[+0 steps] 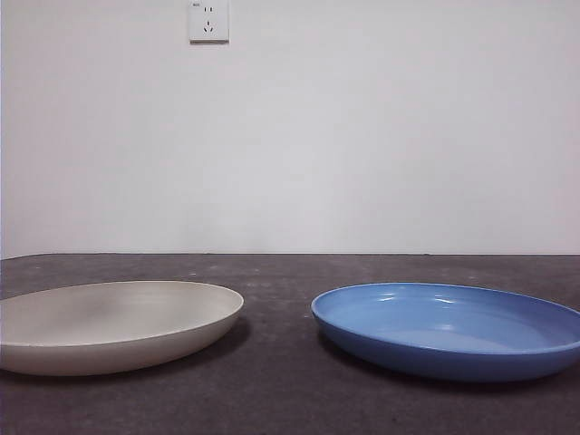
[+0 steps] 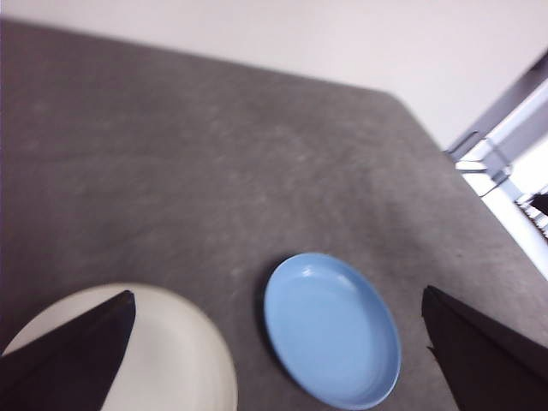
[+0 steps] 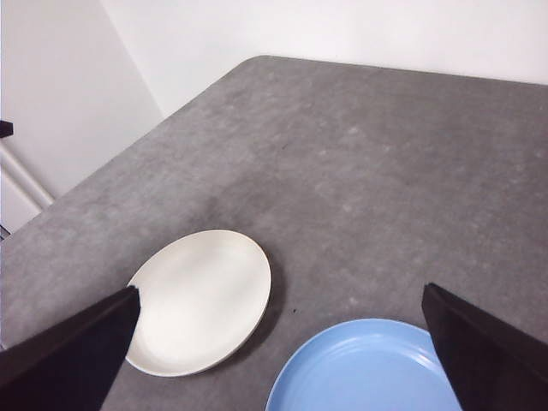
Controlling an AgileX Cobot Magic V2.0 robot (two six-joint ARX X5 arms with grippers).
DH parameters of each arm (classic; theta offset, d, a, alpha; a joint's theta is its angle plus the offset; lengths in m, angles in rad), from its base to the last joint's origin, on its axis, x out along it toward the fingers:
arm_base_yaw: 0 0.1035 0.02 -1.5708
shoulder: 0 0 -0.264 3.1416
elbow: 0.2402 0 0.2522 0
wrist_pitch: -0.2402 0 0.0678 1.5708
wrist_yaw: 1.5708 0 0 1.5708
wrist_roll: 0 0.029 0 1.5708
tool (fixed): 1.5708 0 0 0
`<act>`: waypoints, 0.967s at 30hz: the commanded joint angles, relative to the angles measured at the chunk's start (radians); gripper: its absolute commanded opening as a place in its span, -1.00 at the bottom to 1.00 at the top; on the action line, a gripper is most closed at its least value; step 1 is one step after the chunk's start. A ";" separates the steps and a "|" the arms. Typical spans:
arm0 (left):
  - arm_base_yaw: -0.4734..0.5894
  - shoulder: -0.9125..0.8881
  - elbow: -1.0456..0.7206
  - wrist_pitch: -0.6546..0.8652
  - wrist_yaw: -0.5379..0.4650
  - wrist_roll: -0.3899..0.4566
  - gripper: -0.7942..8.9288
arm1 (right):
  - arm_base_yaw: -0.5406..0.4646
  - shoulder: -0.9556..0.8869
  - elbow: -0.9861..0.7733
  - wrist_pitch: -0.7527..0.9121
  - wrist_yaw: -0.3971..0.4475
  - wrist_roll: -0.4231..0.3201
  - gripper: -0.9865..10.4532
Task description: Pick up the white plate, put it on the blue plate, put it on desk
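Task not begun, by our reading: white plate [image 1: 113,324] sits on the desk [image 1: 281,381] at 9 o'clock of the blue plate [image 1: 450,328], near it, not touching. We note left gripper [image 2: 278,360] and right gripper [image 3: 281,355] both spread wide, empty, high above; pickup, stacking and set-down all remain.

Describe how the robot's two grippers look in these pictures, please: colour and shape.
Only the jaws show. The left gripper has two plain black jaws, wedge-shaped, each narrowing to a blunt tip. The right gripper looks the same: two matte black, tapering wedges. No cables, markings or arm links are visible, and the front view shows no arm at all.
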 commanded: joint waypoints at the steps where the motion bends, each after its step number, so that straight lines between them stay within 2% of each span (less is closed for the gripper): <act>1: 0.029 0.057 0.084 -0.088 0.003 0.033 0.52 | 0.004 -0.003 0.019 -0.008 -0.002 -0.004 0.18; 6: 0.086 0.160 0.168 -0.202 0.043 0.073 0.52 | 0.003 -0.020 0.020 -0.041 -0.003 -0.004 0.18; 11: 0.147 0.262 0.181 -0.241 0.106 0.098 0.52 | 0.003 -0.049 0.027 -0.090 -0.003 -0.005 0.18; 19: 0.219 0.439 0.181 -0.260 0.111 0.117 0.51 | -0.001 -0.134 0.031 -0.143 0.002 -0.008 0.18; 26: 0.240 0.600 0.180 -0.332 0.106 0.199 0.51 | -0.001 -0.187 0.031 -0.156 0.019 -0.008 0.18; 29: 0.245 0.667 0.180 -0.336 0.103 0.209 0.51 | -0.001 -0.194 0.031 -0.170 0.034 -0.008 0.18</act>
